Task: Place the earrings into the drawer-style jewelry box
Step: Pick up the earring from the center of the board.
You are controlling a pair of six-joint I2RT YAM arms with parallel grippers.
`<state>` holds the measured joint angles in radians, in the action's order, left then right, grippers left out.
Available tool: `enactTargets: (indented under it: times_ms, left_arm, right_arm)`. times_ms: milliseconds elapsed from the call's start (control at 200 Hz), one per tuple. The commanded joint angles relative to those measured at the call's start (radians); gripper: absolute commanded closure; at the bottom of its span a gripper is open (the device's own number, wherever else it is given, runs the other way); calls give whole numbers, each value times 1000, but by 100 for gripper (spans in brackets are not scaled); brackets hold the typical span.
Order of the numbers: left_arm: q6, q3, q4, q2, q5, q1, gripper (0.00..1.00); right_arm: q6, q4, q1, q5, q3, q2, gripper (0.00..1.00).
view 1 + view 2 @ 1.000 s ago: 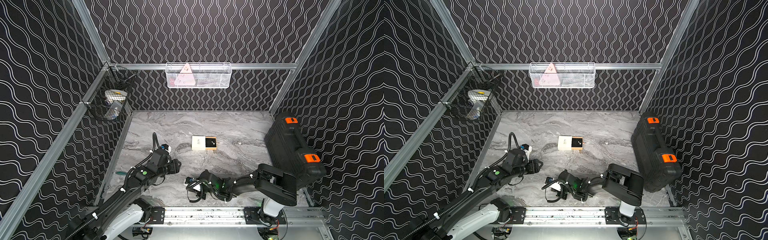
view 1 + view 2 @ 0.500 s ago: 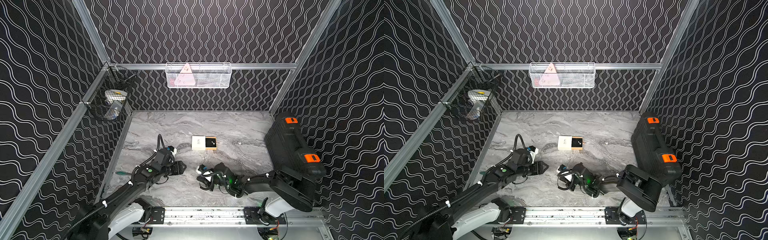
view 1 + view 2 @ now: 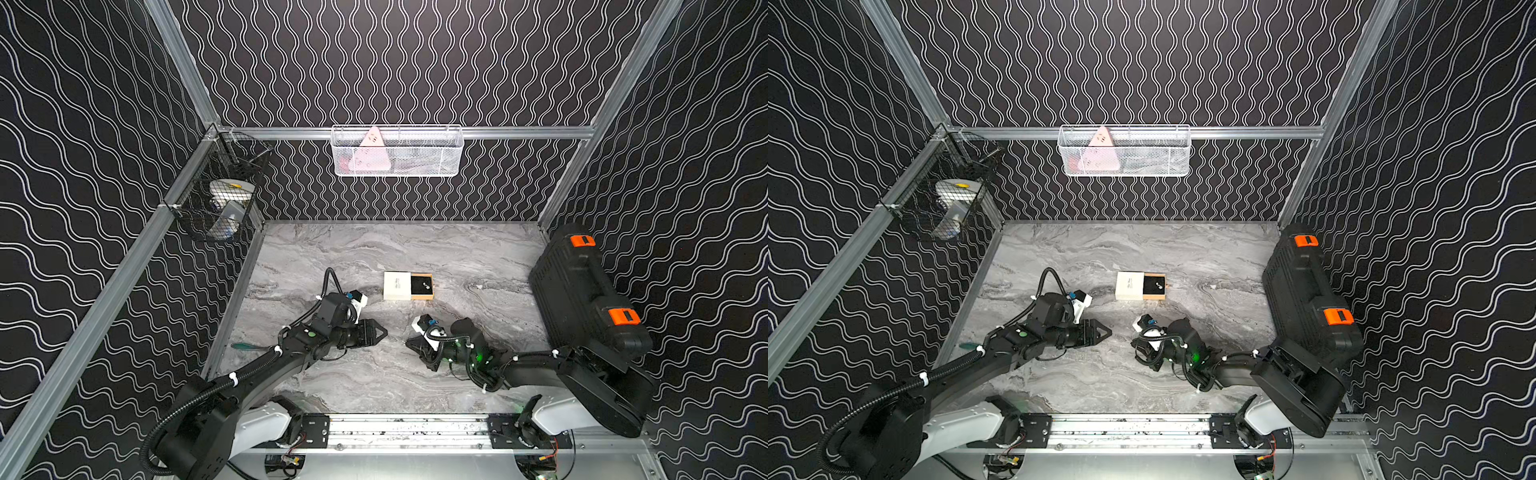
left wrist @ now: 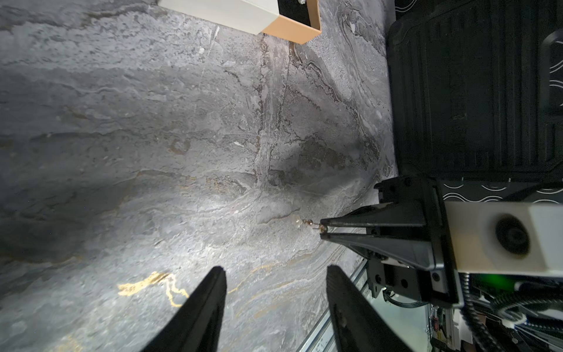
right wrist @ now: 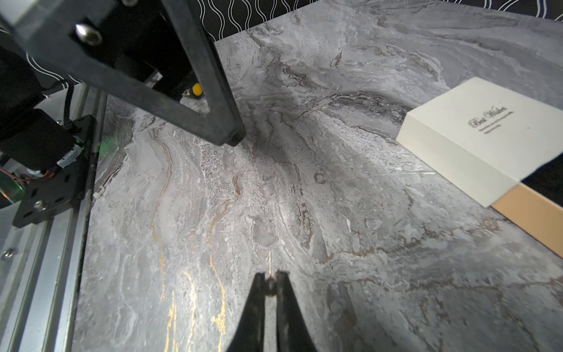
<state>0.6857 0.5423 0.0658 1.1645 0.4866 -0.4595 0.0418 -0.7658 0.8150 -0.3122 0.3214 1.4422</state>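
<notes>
The drawer-style jewelry box point(image 3: 397, 285) point(image 3: 1130, 286) lies mid-table, its tan, black-lined drawer point(image 3: 422, 286) pulled out toward the right. One pale earring point(image 3: 424, 285) point(image 3: 1158, 285) rests in the drawer. My right gripper point(image 5: 271, 275) point(image 4: 323, 227) point(image 3: 409, 343) is shut on another earring point(image 4: 298, 222), whose pin point(image 5: 270, 259) pokes out past the tips, low over the table in front of the box. My left gripper point(image 4: 275, 269) point(image 3: 384, 332) faces it from the left, open, nothing between its fingers.
A big black case with orange latches point(image 3: 582, 291) stands along the right wall. On the back wall hangs a white wire basket point(image 3: 397, 151), and a black mesh basket point(image 3: 220, 195) on the left wall. The metal rail point(image 3: 407, 428) runs along the front edge.
My right gripper has carried the earring back and to the right, away from the front rail. The left gripper has swung right toward it, its jaws slightly narrower.
</notes>
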Motion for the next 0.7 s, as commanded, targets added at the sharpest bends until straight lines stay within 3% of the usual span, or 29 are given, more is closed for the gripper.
enactTargets:
  times_ms: [0, 360, 695]
  left_arm:
    - [24, 1, -72, 19, 50, -1, 43]
    - [96, 11, -196, 4, 175, -2, 46]
    - [247, 49, -326, 25, 314, -2, 66]
  right_arm:
    - [-42, -81, -17, -48, -7, -23, 92]
    - [-42, -14, -36, -108, 16, -139, 92]
    - [0, 108, -36, -117, 47, -247, 93]
